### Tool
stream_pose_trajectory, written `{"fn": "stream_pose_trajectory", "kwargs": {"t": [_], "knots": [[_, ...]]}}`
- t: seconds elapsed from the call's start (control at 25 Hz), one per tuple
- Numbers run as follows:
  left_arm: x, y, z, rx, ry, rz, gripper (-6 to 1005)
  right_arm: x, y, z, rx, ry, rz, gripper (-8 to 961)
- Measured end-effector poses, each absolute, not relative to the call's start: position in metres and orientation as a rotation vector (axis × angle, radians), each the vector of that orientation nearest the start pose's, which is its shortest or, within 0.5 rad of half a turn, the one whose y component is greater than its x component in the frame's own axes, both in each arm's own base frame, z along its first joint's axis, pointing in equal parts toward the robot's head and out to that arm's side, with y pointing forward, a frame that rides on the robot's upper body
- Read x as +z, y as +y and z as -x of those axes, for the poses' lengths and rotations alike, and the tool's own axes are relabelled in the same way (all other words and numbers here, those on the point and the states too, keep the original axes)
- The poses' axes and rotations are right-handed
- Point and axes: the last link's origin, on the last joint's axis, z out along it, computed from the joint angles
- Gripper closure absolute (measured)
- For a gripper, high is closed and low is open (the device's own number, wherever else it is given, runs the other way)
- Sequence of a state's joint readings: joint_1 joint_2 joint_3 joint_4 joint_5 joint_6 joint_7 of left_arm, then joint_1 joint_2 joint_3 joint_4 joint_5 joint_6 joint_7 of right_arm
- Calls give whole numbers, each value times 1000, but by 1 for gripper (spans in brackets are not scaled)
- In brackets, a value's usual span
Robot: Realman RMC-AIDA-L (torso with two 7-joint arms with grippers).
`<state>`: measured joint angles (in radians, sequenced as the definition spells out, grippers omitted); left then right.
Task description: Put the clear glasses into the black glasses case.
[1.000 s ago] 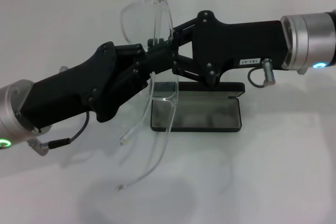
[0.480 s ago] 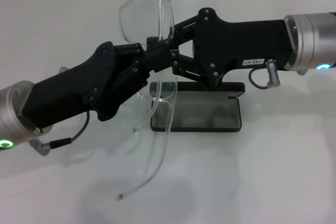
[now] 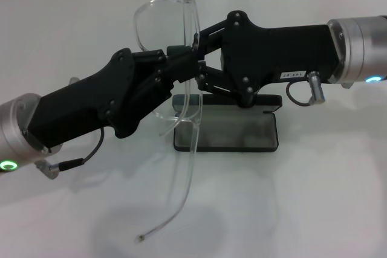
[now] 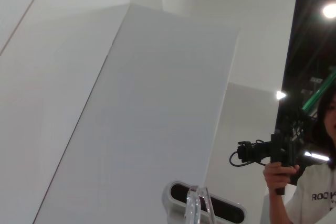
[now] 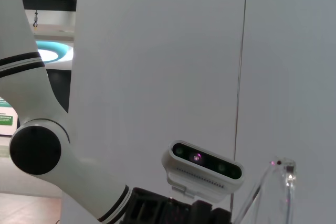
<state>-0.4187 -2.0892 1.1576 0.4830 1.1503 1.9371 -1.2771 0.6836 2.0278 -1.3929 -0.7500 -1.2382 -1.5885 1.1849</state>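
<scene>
In the head view the clear glasses [image 3: 158, 23] hang in the air above the table, one lens up, the other lens [image 3: 183, 116] below. One long thin arm [image 3: 181, 185] dangles toward the table. My left gripper [image 3: 180, 66] reaches in from the lower left and my right gripper [image 3: 196, 57] from the right. Both meet at the middle of the frame and both look shut on it. The black glasses case [image 3: 227, 132] lies open on the table under and behind them, grey lining up, lid [image 3: 269, 102] at the back. Each wrist view shows a clear sliver of the glasses [image 4: 197, 205] [image 5: 286, 179].
White table [image 3: 302, 197] all around the case, with a white wall behind it. A person holding a camera [image 4: 273, 153] stands far off in the left wrist view. The robot's white arm [image 5: 37, 145] shows in the right wrist view.
The glasses have turned in the grip. The long arm has swung down, its tip now closer to the table's front, and the shorter arm tip has drawn up. The right wrist has rolled slightly.
</scene>
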Motion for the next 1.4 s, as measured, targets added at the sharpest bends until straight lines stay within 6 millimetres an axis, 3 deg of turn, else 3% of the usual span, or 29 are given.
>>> {"fn": "stream_pose_trajectory", "kwargs": {"t": [0.76, 1.12, 1.28, 1.4], "knots": [[1, 265, 201, -1776, -461, 2583, 948, -18, 334, -101, 1253, -266, 2904, 848], [0, 265, 201, -1772, -464, 2590, 948, -17, 338, -111, 1251, -228, 2857, 848], [3, 263, 201, -1784, -447, 2592, 948, -11, 340, -119, 1258, -201, 2814, 848], [8, 261, 203, -1802, -427, 2580, 948, 5, 338, -130, 1306, -180, 2758, 846]]}}
